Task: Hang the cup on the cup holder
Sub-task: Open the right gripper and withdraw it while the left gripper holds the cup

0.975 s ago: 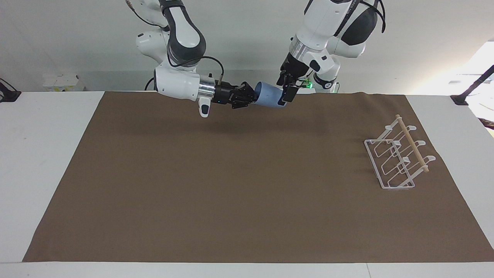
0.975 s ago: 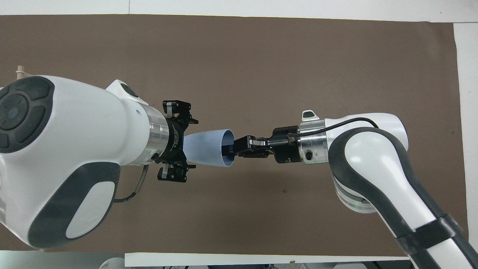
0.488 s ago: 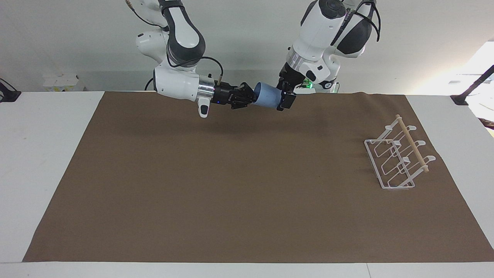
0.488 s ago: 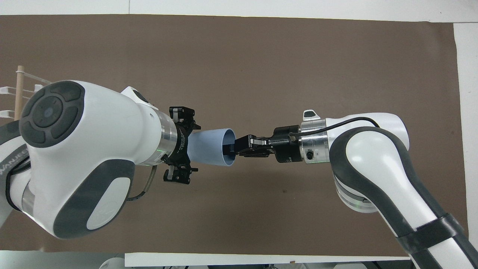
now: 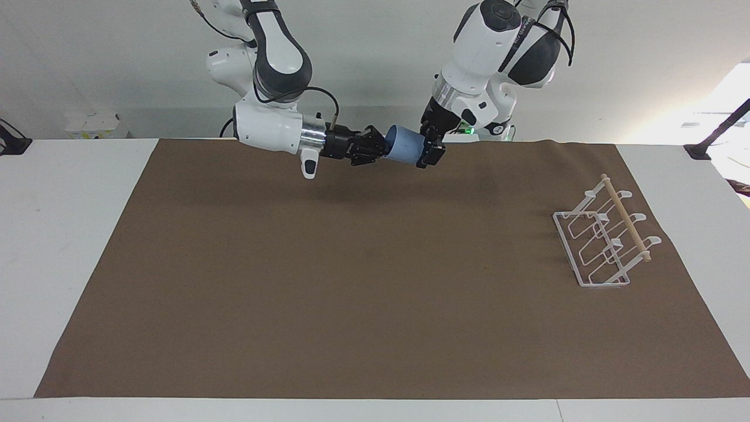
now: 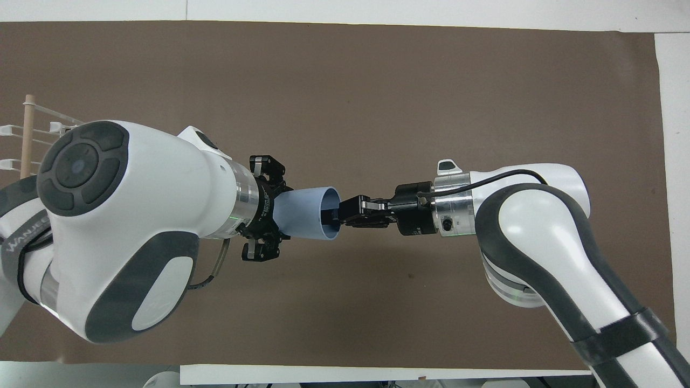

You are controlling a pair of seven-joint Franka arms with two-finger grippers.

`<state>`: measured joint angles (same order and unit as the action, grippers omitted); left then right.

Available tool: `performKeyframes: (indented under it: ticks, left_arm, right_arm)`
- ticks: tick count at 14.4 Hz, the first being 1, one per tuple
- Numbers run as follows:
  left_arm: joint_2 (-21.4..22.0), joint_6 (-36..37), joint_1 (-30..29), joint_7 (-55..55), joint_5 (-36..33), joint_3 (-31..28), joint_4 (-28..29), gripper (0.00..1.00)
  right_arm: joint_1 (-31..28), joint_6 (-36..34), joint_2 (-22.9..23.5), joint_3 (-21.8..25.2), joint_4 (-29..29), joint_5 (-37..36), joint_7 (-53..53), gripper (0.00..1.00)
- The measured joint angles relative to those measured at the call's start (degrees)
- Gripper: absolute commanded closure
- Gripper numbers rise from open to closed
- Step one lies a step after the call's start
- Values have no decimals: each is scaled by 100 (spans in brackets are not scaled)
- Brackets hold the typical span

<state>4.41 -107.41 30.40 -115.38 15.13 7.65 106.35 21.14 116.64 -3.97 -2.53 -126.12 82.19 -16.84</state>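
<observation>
Both tools on the cup (image 5: pixel 403 146), rim pinched, base enclosed

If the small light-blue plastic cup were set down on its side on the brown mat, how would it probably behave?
The small light-blue tapered plastic cup would probably roll in a curve, since its rim is wider than its base. It seems light and stiff: held in the air between the right gripper at its rim and the left gripper at its base, it keeps its shape. Its smooth wall may be slippery.
</observation>
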Motion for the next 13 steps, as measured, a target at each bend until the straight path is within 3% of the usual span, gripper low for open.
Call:
performKeyframes:
  ticks: [2,3,4,5,11,13]
  left_arm:
    - [0,-6,0,12,0,0,0,100]
    - [0,-15,0,24,0,1,0,100]
    - [0,-22,0,31,0,1,-1,100]
    - [0,-27,1,41,1,2,-2,100]
    - [-4,170,-3,89,-23,-47,-78,100]
    - [-14,406,-7,103,-322,-75,-101,100]
  right_arm:
    - [-1,0,0,1,0,0,0,99]
    - [-2,2,-1,2,1,1,0,90]
    - [-4,5,-3,3,2,1,0,65]
    - [-5,5,-3,3,4,4,0,1]
    - [-99,50,-11,41,42,-119,8,1]
    - [-316,54,-48,58,141,-986,23,1]
